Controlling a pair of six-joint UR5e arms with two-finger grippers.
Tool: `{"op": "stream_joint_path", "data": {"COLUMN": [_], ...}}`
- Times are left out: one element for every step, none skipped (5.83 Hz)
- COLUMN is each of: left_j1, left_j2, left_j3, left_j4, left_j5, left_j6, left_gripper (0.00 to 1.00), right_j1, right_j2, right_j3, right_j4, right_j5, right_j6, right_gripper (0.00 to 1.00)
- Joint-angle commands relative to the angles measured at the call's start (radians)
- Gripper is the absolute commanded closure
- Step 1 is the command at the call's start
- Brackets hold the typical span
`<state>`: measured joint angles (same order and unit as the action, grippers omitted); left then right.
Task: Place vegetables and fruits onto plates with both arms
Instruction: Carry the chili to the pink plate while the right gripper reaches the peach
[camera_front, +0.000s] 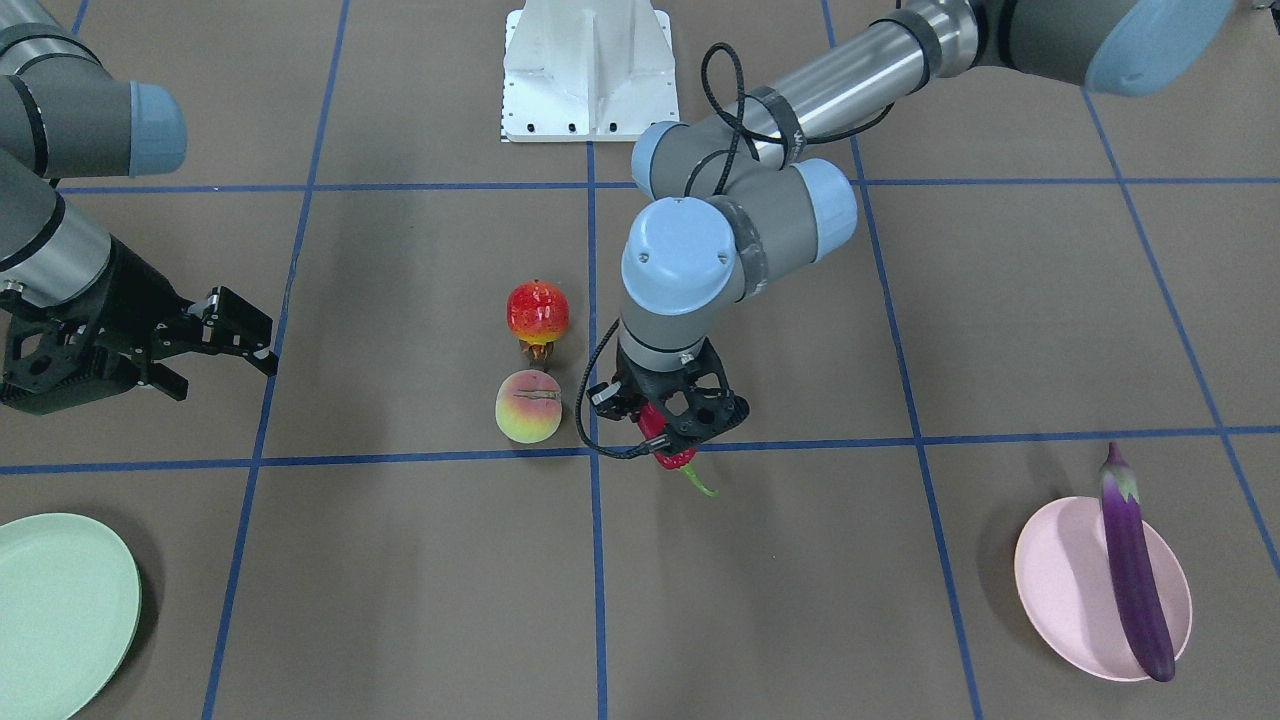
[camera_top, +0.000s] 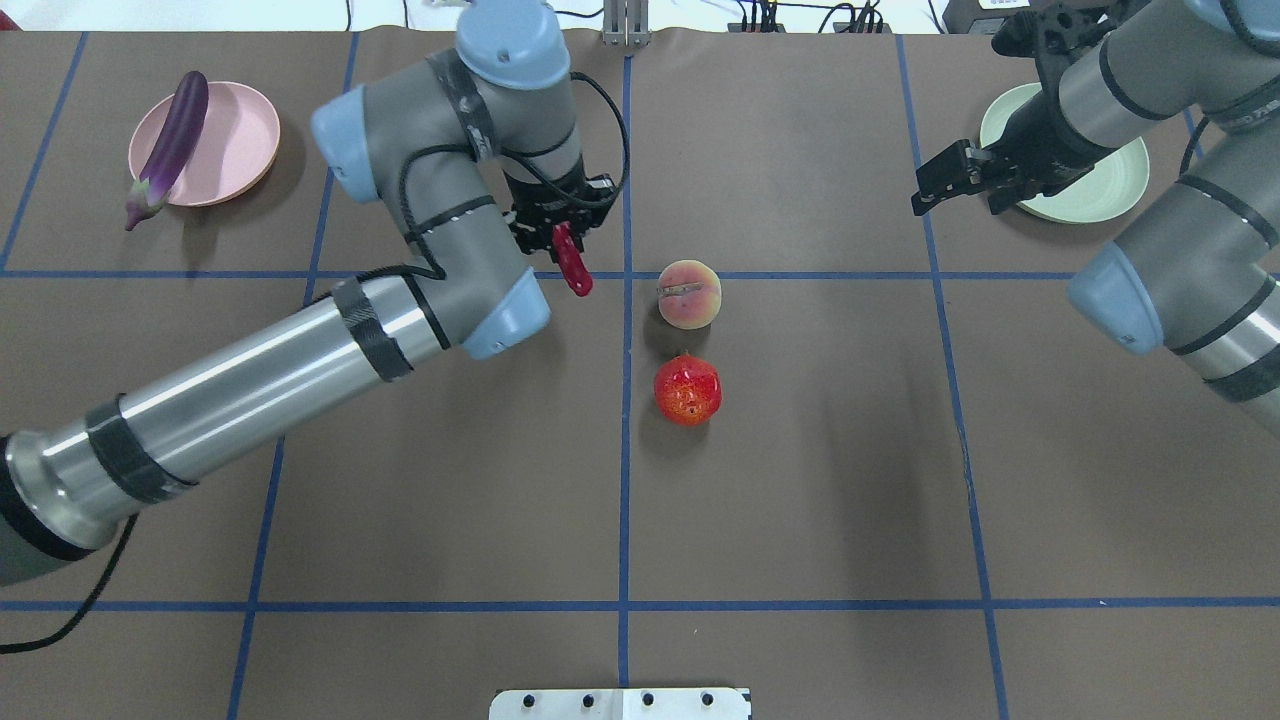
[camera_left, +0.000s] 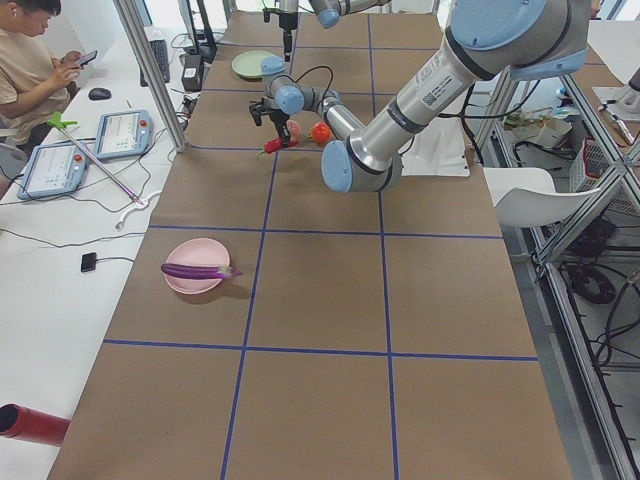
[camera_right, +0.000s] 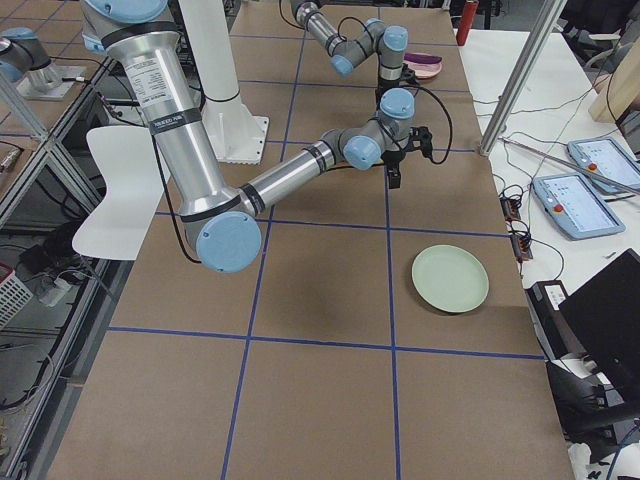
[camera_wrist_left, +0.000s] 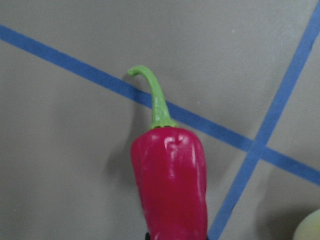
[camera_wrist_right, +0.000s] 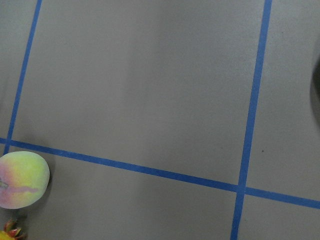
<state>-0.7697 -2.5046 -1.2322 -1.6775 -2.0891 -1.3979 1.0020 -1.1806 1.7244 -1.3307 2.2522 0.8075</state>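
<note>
1. Chili (camera_front: 676, 457) hangs pinched in my left gripper (camera_front: 672, 442) near the centre of the front-facing view, just right of the peach (camera_front: 528, 406). Its green stem points down, and it looks to be clear of the brown table (camera_front: 400, 580).
2. My right gripper (camera_top: 955, 203) is spread and holds nothing, in the upper right of the overhead view beside the mint green plate (camera_front: 60, 600), which is bare.
3. The pomegranate-like ball (camera_front: 537, 310) sits on the table just above the peach in the front-facing view.
4. My step, as I judge it, is carrying the chili to the pink plate (camera_front: 1060, 580) at lower right of that view, where the eggplant (camera_front: 1135, 570) lies across the right side, its calyx past the rim.
5. To do it well, I should keep the pinch firm, travel high enough to clear the rim, aim for the bare left half of the plate, and lower the stem close to the surface before letting go, so nothing nudges the eggplant.
</note>
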Motion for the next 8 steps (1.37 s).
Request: {"op": "stream_joint_path", "data": {"left_j1": [-0.17, -0.265, -0.351, -0.414, -0.443, -0.442, -0.442, -0.439], "left_j2": [0.205, 0.245, 0.24, 0.207, 0.185, 0.185, 0.175, 0.153], "left_j3": [-0.102, -0.063, 0.039, 0.16, 0.21, 0.221, 0.244, 0.278], "left_j4": [-0.002, 0.002, -0.004, -0.013, -0.011, -0.013, -0.013, -0.016], "left_j5": [-0.035, -0.034, -0.035, -0.036, -0.032, -0.031, -0.026, -0.025], "left_j6": [0.317, 0.528, 0.61, 0.72, 0.775, 0.775, 0.781, 0.777], "left_gripper": [1.0, 1.0, 1.0, 1.0, 1.0, 1.0, 1.0, 1.0], "right_j1": [-0.115, -0.167, -0.209, -0.241, -0.279, -0.313, -0.336, -0.339], "right_j2": [0.067, 0.149, 0.191, 0.226, 0.31, 0.343, 0.343, 0.345], "right_j3": [-0.014, -0.075, -0.101, -0.126, -0.207, -0.25, -0.268, -0.27], "right_j4": [0.001, 0.002, 0.002, 0.001, 0.001, 0.002, -0.001, -0.001], "right_j5": [-0.129, -0.181, -0.23, -0.299, -0.344, -0.383, -0.413, -0.413], "right_j6": [0.167, 0.256, 0.304, 0.314, 0.379, 0.395, 0.395, 0.395], "right_gripper": [0.0, 0.0, 0.0, 0.0, 0.0, 0.0, 0.0, 0.0]}}
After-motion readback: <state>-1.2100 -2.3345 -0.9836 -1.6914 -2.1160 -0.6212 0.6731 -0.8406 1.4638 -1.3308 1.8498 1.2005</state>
